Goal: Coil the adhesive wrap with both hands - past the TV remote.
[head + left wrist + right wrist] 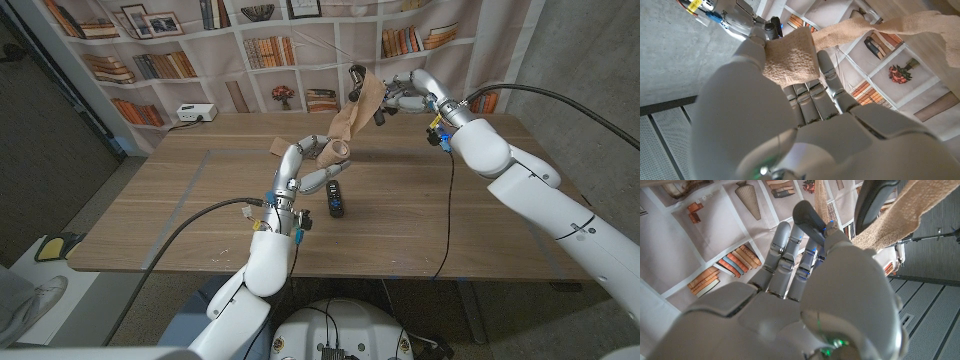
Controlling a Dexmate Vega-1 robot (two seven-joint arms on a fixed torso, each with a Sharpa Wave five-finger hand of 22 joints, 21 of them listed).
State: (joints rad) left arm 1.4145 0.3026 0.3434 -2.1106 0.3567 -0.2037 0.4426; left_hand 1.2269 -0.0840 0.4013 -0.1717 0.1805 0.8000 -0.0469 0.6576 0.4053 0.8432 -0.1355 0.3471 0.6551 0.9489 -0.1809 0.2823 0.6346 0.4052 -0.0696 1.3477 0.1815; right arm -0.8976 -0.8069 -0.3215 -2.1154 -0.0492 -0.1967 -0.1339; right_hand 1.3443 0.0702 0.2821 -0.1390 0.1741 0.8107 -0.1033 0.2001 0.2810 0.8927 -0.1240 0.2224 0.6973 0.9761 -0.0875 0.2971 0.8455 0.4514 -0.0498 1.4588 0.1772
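Overhead, the tan, nubbly adhesive wrap (352,120) hangs as a slack band above the wooden tabletop (180,200), stretched between both hands. The right robot hand (385,98) holds a black object under its upper stretch; the left robot hand (300,165) grips its rolled lower end. Just beside the left robot hand lies the black TV remote (337,198).

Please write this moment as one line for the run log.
stage: coiling | left hand: holds roll end of adhesive wrap | right hand: holds black object with wrap over it | TV remote: on table
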